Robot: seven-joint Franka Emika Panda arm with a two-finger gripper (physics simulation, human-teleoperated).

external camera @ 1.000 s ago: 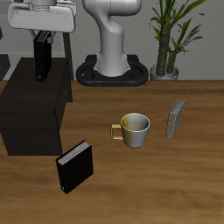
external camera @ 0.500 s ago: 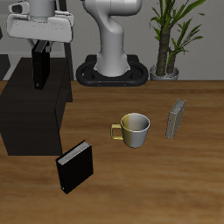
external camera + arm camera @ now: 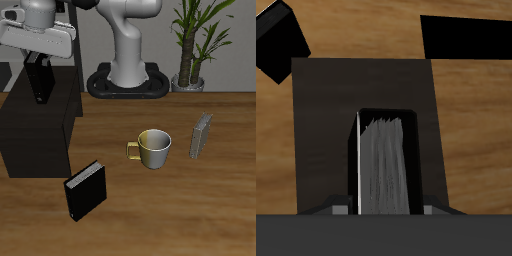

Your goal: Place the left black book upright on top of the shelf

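Note:
My gripper (image 3: 40, 62) is shut on the left black book (image 3: 41, 80), a slim black book that hangs upright below the fingers, just above the flat top of the shelf (image 3: 35, 125), the low matte-black cabinet at the table's side. In the wrist view the book (image 3: 384, 165) shows its pale grey page edge between my fingers, with the shelf top (image 3: 326, 110) directly beneath it. I cannot tell whether the book's lower end touches the shelf.
A squarer black book with a white edge strip (image 3: 85, 192) stands near the table's front edge; it also shows in the wrist view (image 3: 278, 42). A yellow-handled mug (image 3: 152, 148) and a speckled grey book (image 3: 201, 135) stand mid-table. The robot base (image 3: 128, 70) and a potted plant (image 3: 192, 40) are behind.
My gripper has carried the black book sideways over the shelf top, farther from the mug and slightly down. Nothing else has moved.

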